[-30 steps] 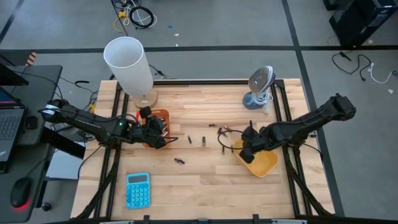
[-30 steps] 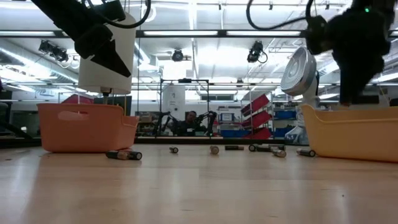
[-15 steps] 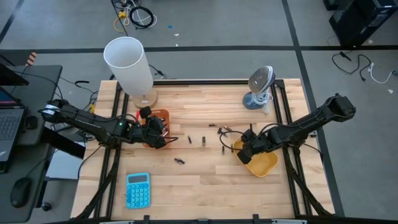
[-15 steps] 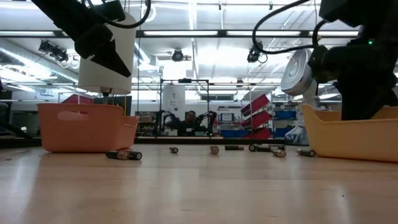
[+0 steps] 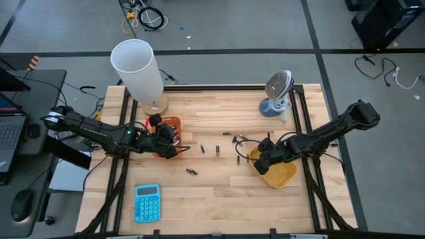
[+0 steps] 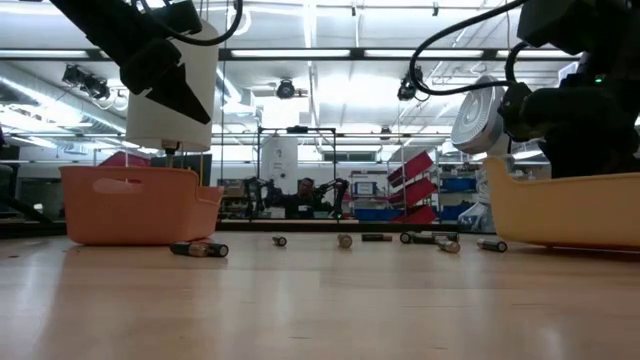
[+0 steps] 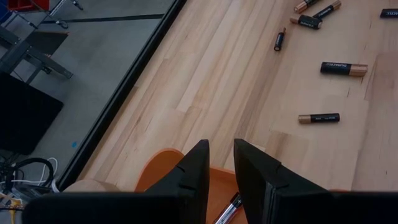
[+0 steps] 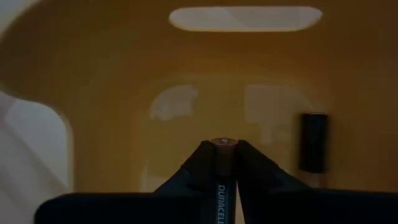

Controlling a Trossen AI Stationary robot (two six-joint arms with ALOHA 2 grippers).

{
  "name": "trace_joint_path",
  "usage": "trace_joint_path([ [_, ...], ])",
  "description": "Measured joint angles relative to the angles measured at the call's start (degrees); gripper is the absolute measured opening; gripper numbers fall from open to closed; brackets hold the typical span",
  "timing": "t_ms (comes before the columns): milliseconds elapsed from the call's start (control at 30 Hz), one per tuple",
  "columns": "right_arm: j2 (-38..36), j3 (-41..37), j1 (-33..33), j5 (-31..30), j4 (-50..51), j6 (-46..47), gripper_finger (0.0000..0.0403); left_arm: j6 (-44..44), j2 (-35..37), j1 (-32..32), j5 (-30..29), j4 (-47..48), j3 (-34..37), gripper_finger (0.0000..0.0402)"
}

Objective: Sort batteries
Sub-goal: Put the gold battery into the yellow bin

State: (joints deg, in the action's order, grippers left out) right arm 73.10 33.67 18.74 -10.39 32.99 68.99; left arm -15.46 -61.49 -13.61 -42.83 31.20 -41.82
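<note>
Yellow tray (image 5: 282,176) is under my right gripper (image 8: 224,163), which sits inside the tray's left end; jaws clenched on one cell (image 8: 222,174), held end-on and pointing at the tray floor. I judge this is the drop position: low and inside the walls, so the cell will not roll out. One dark cell (image 8: 313,142) already lies on that floor.

Left gripper (image 7: 221,180) hangs over the orange tray (image 5: 172,124), jaws nearly together with a narrow gap, nothing between them that I can see. A cell (image 7: 229,208) lies in the tray below it.

Loose batteries (image 5: 216,149) remain scattered on the surface (image 5: 212,192) between the two trays, some touching each other; the left wrist view shows several (image 7: 344,68). Sorting is partway, by my estimate.
</note>
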Motion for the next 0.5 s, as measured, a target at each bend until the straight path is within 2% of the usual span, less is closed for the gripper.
trace_joint_path([
  [500,0.02,0.00,0.00,0.00,0.07,-0.15,0.0067,0.00,0.00,0.00,0.00,0.02,0.00,0.0076],
])
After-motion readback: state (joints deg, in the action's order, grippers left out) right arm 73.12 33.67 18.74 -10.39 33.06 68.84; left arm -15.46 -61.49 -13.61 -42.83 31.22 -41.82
